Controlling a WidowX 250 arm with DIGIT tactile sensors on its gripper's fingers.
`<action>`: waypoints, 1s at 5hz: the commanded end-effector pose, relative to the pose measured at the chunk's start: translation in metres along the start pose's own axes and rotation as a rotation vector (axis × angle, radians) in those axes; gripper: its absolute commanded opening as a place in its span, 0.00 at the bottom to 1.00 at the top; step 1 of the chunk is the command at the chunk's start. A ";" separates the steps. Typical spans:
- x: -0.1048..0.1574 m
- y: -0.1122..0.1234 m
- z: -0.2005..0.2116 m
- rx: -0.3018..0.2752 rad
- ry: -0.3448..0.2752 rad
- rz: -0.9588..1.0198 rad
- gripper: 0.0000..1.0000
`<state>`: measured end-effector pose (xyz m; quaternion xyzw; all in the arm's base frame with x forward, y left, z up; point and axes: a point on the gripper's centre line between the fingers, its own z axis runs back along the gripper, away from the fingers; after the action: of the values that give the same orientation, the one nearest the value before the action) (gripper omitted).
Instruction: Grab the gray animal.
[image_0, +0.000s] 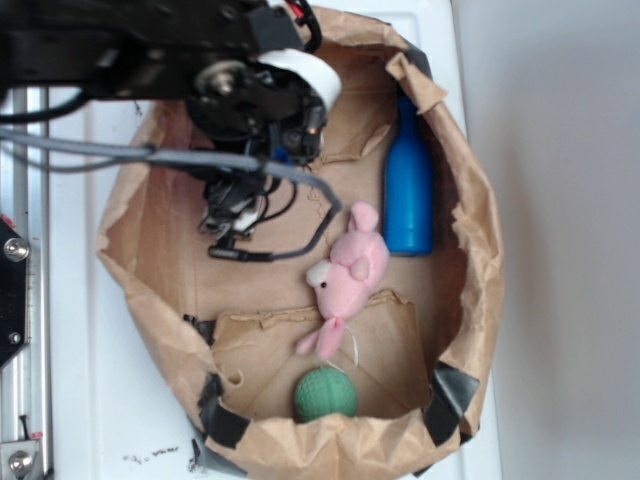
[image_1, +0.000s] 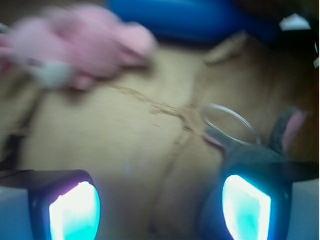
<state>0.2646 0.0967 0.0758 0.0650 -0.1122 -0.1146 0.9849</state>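
A: Exterior view. What lies inside the brown paper bag (image_0: 150, 300), and where is your hand?

B: The bag sits open on a white surface (image_0: 100, 420), its rim rolled down and patched with black tape. My arm reaches in from the upper left, and my hand (image_0: 232, 222) hangs over the bag's left half, its black body and cables covering the floor beneath. To the right lies a pink plush animal (image_0: 350, 275), head toward the middle of the bag. A blue bottle (image_0: 408, 190) lies along the right wall, just beside the plush. A green ball (image_0: 325, 394) rests near the bag's lower rim, below the plush.

A: Wrist view. Where is the gray animal?

B: The gray animal (image_1: 250, 147) lies on the paper floor at the right, touching or nearly touching my right fingertip (image_1: 246, 209); the blur does not let me say which. Its pink ear (image_1: 295, 127) points up and right, and its pale string tail (image_1: 230, 117) loops toward the centre. It cannot be seen in the exterior view, where my arm covers it.

A: State of the hand?

B: Wide apart, both lit fingertips low in the frame with bare paper between them; nothing is held. The pink plush and blue bottle appear blurred along the top edge
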 end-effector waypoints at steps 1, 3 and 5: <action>0.020 0.013 -0.019 0.146 0.008 0.069 1.00; 0.020 0.008 -0.013 0.155 -0.009 0.058 1.00; 0.004 0.005 0.021 0.015 -0.001 -0.005 1.00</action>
<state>0.2620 0.1014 0.0776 0.0598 -0.0867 -0.1118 0.9881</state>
